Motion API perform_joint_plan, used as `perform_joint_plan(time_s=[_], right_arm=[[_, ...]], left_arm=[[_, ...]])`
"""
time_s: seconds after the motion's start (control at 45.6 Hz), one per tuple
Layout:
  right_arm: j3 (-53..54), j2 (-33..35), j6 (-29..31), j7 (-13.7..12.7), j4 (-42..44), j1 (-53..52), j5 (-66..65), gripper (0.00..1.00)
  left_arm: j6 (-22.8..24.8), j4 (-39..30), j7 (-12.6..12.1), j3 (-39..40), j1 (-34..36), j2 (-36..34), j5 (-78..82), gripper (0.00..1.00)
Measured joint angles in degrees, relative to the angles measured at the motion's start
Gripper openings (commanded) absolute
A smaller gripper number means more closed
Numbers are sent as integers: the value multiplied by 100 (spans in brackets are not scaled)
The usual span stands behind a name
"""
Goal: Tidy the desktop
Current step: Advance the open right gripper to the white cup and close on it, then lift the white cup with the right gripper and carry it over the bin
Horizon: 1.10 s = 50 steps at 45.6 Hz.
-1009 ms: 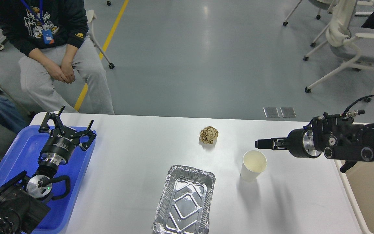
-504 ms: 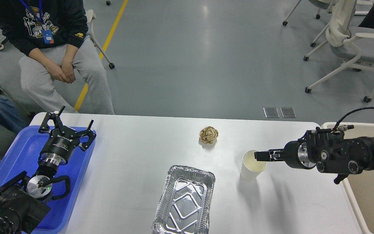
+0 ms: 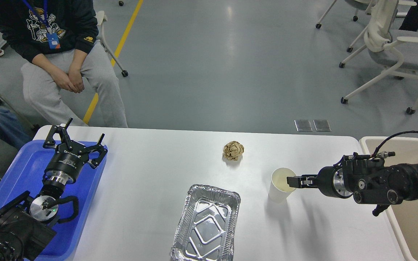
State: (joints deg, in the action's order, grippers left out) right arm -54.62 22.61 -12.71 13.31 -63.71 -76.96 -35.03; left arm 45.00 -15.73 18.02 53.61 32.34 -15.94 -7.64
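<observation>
The white desktop [image 3: 151,188] holds a white paper cup [image 3: 281,188], a crumpled brown paper ball [image 3: 233,150] and an empty foil tray [image 3: 207,227]. My right gripper [image 3: 291,180] reaches in from the right, level with the cup's top, its fingertips at the cup's right rim. It is seen side-on, so I cannot tell whether its fingers are apart or closed on the rim. My left gripper [image 3: 75,140] is open and empty, pointing level toward the far side over the blue tray [image 3: 16,174] at the left.
A beige bin [image 3: 412,221] stands past the table's right edge, under my right arm. A seated person [image 3: 60,54] is beyond the table's far left corner. Office chairs [image 3: 390,47] stand at the far right.
My right gripper has moved down and a little right, from above and beyond the cup to its right rim. The left arm has not moved.
</observation>
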Motion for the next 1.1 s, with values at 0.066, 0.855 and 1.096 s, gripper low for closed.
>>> perform_joint_plan(time_s=[0.066, 0.855, 1.096], right_arm=[[-6, 1, -7, -3, -5, 13, -11, 0], [-44, 1615, 329, 408, -1661, -1556, -21, 0], [-36, 2703, 1292, 461, -2254, -2920, 1, 0]], left_arm=[[0, 0, 0, 0, 0, 0, 0, 100], [0, 0, 0, 1, -1, -4, -1, 100], [0, 0, 0, 0, 0, -5, 0, 100]])
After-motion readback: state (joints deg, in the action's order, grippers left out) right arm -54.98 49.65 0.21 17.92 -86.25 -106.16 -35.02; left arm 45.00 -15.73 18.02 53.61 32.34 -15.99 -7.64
